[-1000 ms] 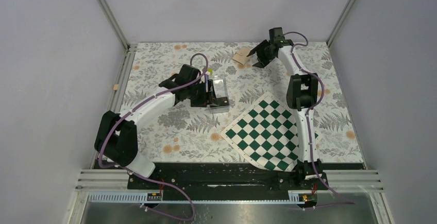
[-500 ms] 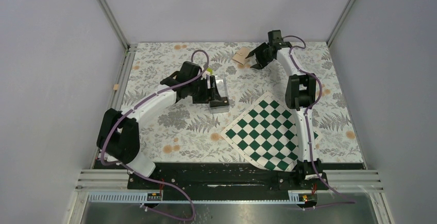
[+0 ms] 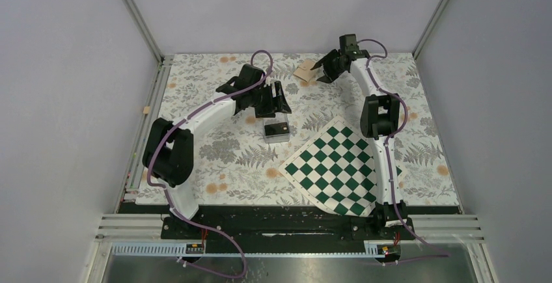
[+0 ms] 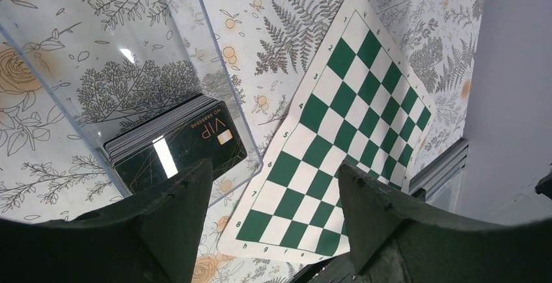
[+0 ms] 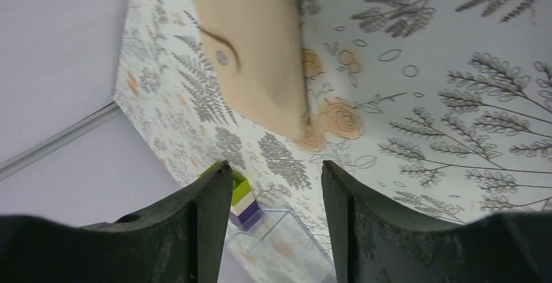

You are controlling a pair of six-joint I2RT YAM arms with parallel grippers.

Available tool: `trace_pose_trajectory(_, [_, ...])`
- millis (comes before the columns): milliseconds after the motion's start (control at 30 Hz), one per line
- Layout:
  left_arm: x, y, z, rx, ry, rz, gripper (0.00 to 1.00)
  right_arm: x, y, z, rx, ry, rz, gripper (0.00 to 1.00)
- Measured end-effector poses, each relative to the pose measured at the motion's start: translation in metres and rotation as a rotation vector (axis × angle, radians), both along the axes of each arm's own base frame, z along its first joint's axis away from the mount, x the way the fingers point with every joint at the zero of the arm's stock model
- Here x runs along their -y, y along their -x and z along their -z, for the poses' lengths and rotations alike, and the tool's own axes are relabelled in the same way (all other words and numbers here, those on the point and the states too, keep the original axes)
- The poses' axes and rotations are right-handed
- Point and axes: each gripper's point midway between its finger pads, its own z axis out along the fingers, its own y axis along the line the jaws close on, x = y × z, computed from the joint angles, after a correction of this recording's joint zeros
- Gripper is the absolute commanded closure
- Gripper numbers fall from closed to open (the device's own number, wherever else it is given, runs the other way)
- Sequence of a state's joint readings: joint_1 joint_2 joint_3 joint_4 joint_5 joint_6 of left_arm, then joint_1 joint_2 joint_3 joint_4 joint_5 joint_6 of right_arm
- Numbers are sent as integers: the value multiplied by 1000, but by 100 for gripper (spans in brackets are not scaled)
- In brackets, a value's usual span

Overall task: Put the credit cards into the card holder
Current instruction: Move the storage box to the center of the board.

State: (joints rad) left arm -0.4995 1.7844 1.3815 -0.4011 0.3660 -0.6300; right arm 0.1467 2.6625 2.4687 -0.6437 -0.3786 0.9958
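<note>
Right under the left gripper (image 3: pixel 276 98) sits a clear case (image 4: pixel 140 32) on the flowery table (image 3: pixel 215 153). A stack of black credit cards (image 4: pixel 177 148) lies in the near end of that case, just past the tip of the gripper's left finger (image 4: pixel 170 215) in the wrist view. The top card has pale letters on it. The left gripper's two fingers stand wide apart and nothing is between them. Off past its right finger lies a green and white checkerboard mat (image 4: pixel 355 110), flat on the table. Far at the back, the right gripper (image 3: pixel 323 68) points at the tan card holder (image 3: pixel 304 71). The card holder lies shut, with its small snap button up, just ahead of the fingertips and not between them. This gripper is also open and holds nothing. Beyond it, its wrist view shows some green, white and purple blocks (image 5: pixel 241 198).
</note>
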Motion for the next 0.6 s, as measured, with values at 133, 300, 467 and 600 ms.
trace_pose_trajectory(133, [1,1,-1,-1,5,4,30,-2,-9,-11,32,-16,15,42])
trace_pose_trajectory(300, [2,1,-1,-3,9,9,30,-2,-10,3,6,-24,31,43])
trace_pose_trajectory(467, [0,5,6,-15,5,12,30,-4,-9,27,-37,-36,41,45])
trace_pose_trajectory(600, [-2,8,10,-30,-1,9,29,-5,-11,23,-26,-45,38,46])
